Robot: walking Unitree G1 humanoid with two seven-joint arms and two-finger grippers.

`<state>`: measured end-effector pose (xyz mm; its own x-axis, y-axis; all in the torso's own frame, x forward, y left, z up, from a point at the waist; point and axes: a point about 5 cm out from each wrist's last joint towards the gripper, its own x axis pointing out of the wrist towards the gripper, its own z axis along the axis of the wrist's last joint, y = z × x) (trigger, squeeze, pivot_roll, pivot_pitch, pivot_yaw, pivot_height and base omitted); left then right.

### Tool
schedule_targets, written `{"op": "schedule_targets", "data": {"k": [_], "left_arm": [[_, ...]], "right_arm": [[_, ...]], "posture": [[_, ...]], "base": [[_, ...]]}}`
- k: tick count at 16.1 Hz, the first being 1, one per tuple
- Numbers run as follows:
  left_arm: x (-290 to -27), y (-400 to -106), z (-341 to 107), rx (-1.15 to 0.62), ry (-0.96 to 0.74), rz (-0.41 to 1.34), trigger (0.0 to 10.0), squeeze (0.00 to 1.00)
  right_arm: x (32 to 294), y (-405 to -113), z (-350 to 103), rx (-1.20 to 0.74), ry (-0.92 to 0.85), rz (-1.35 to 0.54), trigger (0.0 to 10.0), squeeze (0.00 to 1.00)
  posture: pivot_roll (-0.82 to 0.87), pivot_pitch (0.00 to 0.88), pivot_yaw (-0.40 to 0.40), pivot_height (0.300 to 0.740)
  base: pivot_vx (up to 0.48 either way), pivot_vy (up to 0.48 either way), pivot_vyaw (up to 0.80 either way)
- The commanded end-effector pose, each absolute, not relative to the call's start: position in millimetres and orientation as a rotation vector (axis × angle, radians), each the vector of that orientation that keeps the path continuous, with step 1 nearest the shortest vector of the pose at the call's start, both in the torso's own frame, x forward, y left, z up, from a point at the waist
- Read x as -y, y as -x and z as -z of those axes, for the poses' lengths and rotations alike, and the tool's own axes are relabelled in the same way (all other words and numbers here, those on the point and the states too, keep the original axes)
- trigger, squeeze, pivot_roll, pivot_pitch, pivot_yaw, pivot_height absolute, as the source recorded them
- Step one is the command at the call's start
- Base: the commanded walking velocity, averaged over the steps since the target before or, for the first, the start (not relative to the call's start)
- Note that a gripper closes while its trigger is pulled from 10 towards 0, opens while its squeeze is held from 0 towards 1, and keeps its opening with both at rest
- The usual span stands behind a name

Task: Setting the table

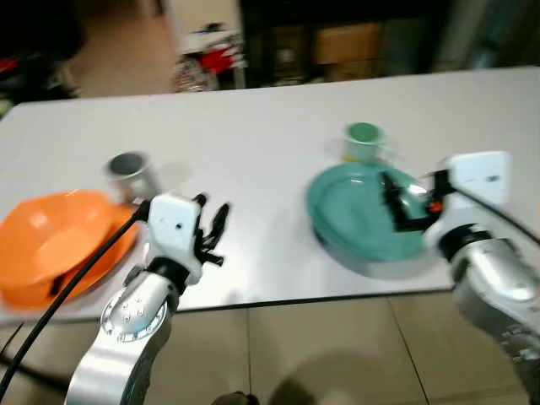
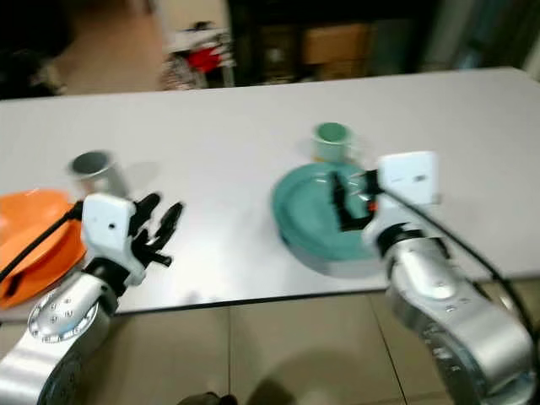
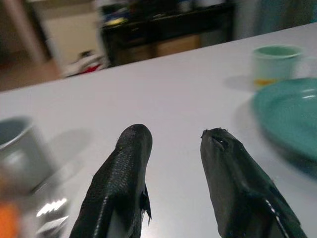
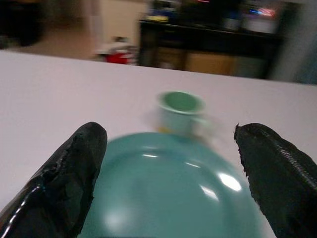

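**Right hand lined up on the green plate, nothing gripped yet**

Your right hand [image 1: 403, 204] hovers over the near side of the green plate [image 1: 359, 215], fingers spread wide, holding nothing. The green cup [image 1: 364, 140] sits just behind the plate, approx touching its rim. Left hand [image 1: 211, 232] is spread too, over bare bench [image 1: 270, 135] betw. the orange bowl [image 1: 59, 245] and plate; grey cup [image 1: 131, 173] stands behind the bowl. Next, prob.: drop the right hand to the plate's near rim & close on it w/o nudging the cup.
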<state>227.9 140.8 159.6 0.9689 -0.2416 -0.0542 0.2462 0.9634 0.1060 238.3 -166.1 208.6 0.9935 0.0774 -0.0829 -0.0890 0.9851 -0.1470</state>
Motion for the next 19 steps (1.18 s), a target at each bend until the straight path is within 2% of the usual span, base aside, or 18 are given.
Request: {"op": "schedule_targets", "data": {"k": [1,5,9,14,19], "left_arm": [[-144.7,-227.4,-164.4,-0.017,-0.128,0.180,10.0,0.00],[-142.9,-233.3,-169.1,0.022,-0.112,0.179,10.0,0.00],[-143.2,-240.9,-169.3,0.024,-0.050,0.145,10.0,0.00],[-158.7,-232.5,-164.6,0.033,-0.076,0.033,10.0,0.00],[-149.9,-236.4,-160.5,0.022,-0.074,0.093,10.0,0.00]], "right_arm": [[160.9,-240.4,-201.7,-0.070,0.124,-0.128,10.0,1.00],[151.4,-238.5,-191.5,-0.055,0.124,-0.180,10.0,1.00],[159.7,-232.8,-181.8,-0.054,0.083,-0.146,10.0,1.00],[152.5,-240.3,-180.1,-0.055,0.068,-0.217,10.0,1.00],[152.4,-237.1,-185.3,-0.017,0.035,-0.211,10.0,1.00]], "posture": [[0.01,0.000,0.044,0.740],[-0.04,0.000,0.067,0.740],[-0.06,0.000,0.083,0.740],[0.00,0.000,0.022,0.740],[-0.05,0.000,0.064,0.740]], "base": [[0.000,0.000,0.80],[0.000,0.000,0.80],[0.000,0.000,0.80],[0.000,0.000,0.80],[0.000,0.000,0.80]]}}
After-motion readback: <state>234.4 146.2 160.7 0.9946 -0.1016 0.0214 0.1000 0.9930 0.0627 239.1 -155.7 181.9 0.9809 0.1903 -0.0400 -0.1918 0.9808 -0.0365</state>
